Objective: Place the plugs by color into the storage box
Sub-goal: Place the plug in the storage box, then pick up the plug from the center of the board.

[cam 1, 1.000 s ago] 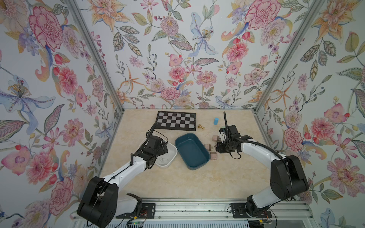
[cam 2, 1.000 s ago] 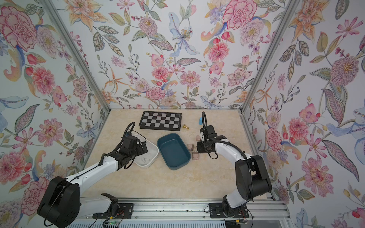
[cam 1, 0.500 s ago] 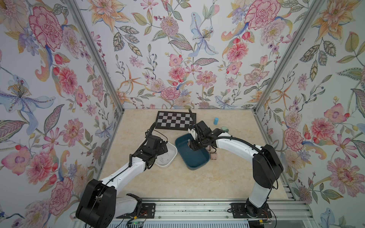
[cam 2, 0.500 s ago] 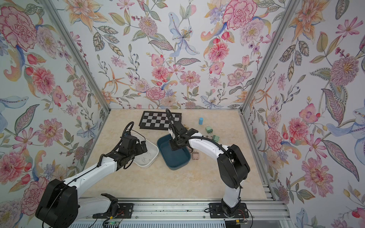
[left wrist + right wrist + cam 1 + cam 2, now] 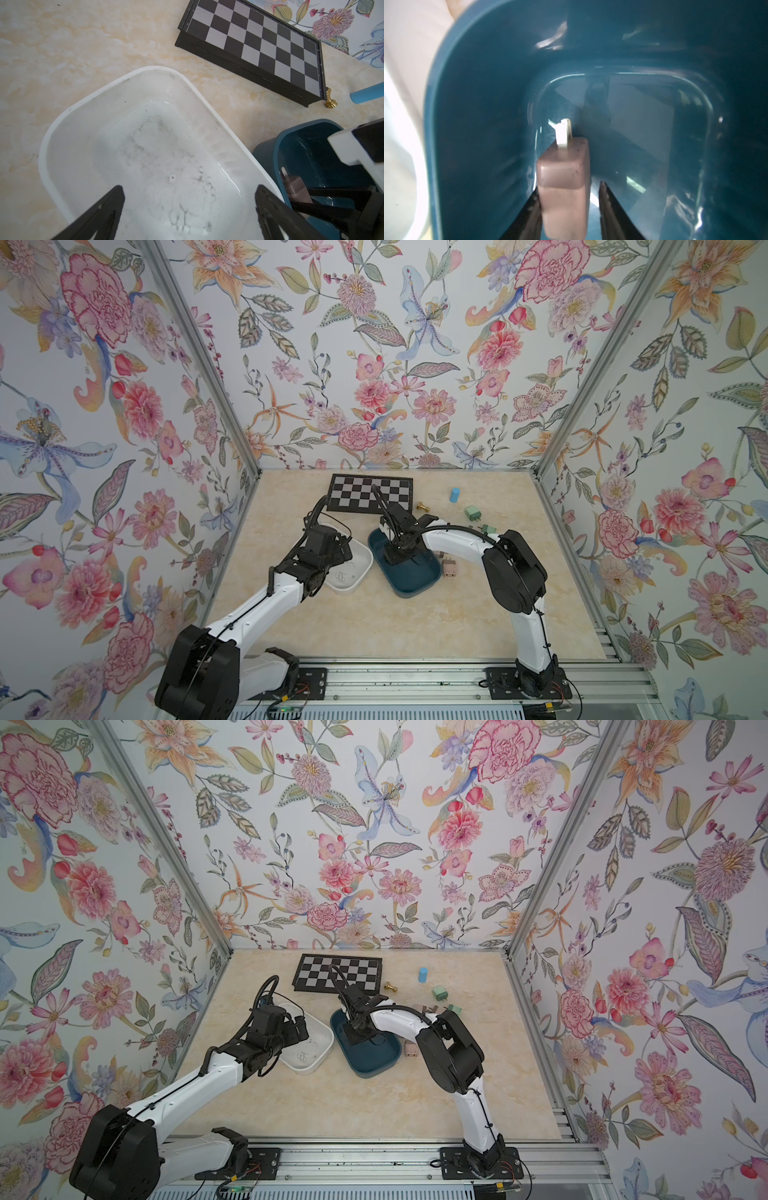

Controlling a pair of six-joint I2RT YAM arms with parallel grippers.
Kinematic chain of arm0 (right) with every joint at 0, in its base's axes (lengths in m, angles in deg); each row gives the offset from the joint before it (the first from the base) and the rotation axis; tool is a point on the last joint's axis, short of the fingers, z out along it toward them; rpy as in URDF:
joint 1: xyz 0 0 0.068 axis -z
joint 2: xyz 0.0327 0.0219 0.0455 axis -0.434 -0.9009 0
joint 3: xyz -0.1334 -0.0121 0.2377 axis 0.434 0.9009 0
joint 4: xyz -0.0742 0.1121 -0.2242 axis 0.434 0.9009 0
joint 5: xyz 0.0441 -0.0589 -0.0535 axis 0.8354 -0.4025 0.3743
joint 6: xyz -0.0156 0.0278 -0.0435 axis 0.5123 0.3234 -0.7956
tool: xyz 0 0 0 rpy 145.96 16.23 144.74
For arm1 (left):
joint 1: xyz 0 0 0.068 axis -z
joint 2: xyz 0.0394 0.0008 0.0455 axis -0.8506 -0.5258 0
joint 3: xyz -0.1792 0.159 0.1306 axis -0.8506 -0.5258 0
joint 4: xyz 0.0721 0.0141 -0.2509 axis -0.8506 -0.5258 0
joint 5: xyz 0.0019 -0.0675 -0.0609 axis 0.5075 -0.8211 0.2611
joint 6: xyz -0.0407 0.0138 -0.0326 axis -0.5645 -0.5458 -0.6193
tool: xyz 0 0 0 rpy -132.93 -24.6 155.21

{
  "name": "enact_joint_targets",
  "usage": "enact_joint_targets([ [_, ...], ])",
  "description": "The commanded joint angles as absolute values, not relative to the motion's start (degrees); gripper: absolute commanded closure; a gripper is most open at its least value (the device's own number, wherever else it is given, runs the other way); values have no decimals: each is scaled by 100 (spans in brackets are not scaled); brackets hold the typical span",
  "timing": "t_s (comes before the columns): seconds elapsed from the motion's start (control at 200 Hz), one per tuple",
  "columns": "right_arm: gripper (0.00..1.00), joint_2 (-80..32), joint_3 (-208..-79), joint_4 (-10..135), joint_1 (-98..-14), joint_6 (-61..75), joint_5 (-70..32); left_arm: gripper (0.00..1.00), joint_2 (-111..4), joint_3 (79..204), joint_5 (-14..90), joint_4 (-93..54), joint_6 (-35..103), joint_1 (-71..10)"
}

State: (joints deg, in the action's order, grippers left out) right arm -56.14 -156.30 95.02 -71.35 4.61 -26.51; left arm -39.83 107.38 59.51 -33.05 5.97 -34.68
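Observation:
The right wrist view shows a pink-beige plug (image 5: 563, 176), prongs forward, low inside the dark blue tub (image 5: 431, 124). My right gripper (image 5: 569, 187) is open around it: one finger touches the plug and a gap shows at the other. The same plug (image 5: 296, 187) is seen in the left wrist view. In both top views the right gripper (image 5: 401, 556) (image 5: 361, 1038) reaches into the blue tub (image 5: 415, 593). My left gripper (image 5: 190, 188) hangs open and empty over the white tub (image 5: 52, 135). Two green plugs (image 5: 472, 513) (image 5: 489, 529) and several pink plugs (image 5: 450, 568) lie on the table.
A chessboard (image 5: 370, 493) lies at the back, with a small brass piece (image 5: 423, 506) and a light blue cylinder (image 5: 455, 494) to its right. The white tub (image 5: 353, 585) sits just left of the blue one. Flowered walls close in three sides.
My right arm swung left from the loose plugs to the blue tub, carrying the pink plug. Its jaws have now parted around the plug. The left arm stayed put.

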Motion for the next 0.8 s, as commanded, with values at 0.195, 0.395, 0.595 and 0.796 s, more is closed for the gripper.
enact_joint_targets([
  [0.195,21,-3814,-14806,9669,-6930,689,-3116,0,-3944,10751,6099,-3429,576,-3420],
  [0.395,21,-2379,-13657,9851,-5857,874,-3077,1,-3986,10748,6074,-3371,563,-3420],
  [0.595,20,-2084,-12850,9864,-5148,762,-2783,1,-4080,10749,5996,-3287,542,-3421],
  [0.796,21,-2510,-12686,9742,-5066,714,-2607,1,-4042,10747,5977,-3320,523,-3407],
])
